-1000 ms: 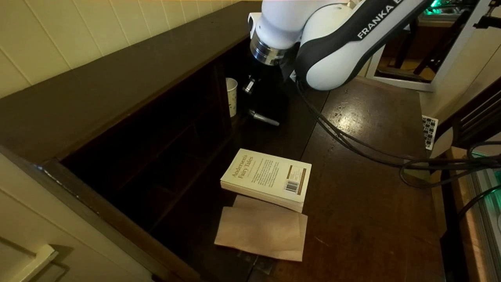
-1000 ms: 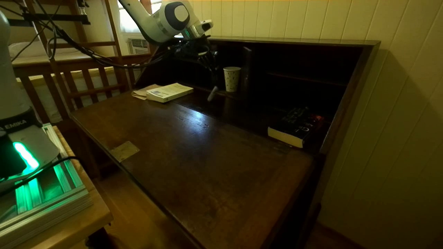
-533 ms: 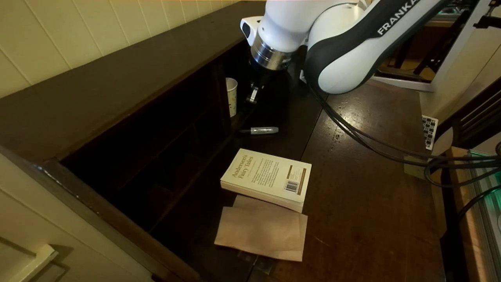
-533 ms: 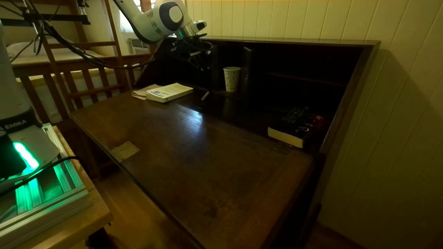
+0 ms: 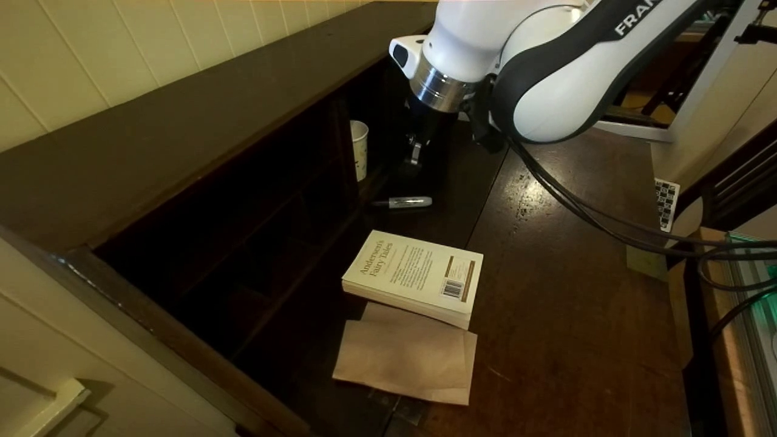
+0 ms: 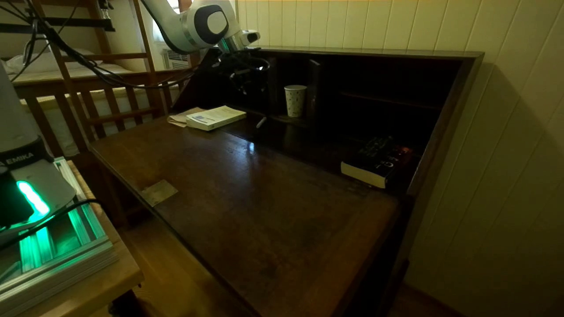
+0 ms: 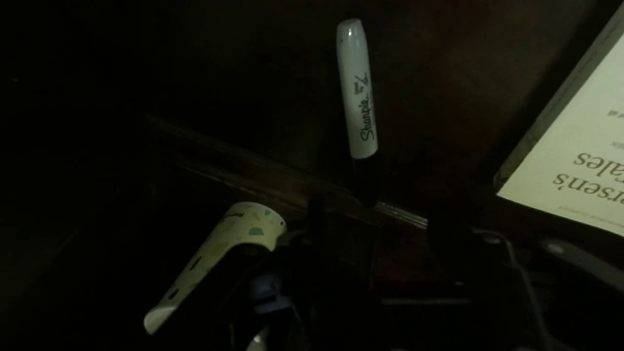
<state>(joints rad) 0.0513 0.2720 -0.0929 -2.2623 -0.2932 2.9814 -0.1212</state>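
Note:
A grey and black Sharpie marker (image 7: pixel 358 92) lies on the dark desk in front of the cubbyholes. It shows in both exterior views, as the small marker (image 5: pixel 410 202) and the marker (image 6: pixel 261 122). Above it hangs my gripper (image 7: pixel 374 214), its dark fingers spread apart with nothing between them. In the wrist view the marker's black cap end points toward the gap, but the gripper looks apart from it. A patterned paper cup (image 5: pixel 360 149) stands upright by a cubby divider, close to the gripper; in the wrist view one finger partly covers the cup (image 7: pixel 248 224).
A cream book (image 5: pixel 419 273) lies beside the marker, with folded brown paper (image 5: pixel 407 358) next to it. A thick black book (image 6: pixel 376 160) rests at the desk's far end. The cubby shelf (image 6: pixel 374 97) rises along the back wall, and cables (image 5: pixel 576 212) trail from the arm.
One second ago the marker was tilted at the gripper's fingers; it now lies flat on the desk. My gripper has opened and moved away from the cup.

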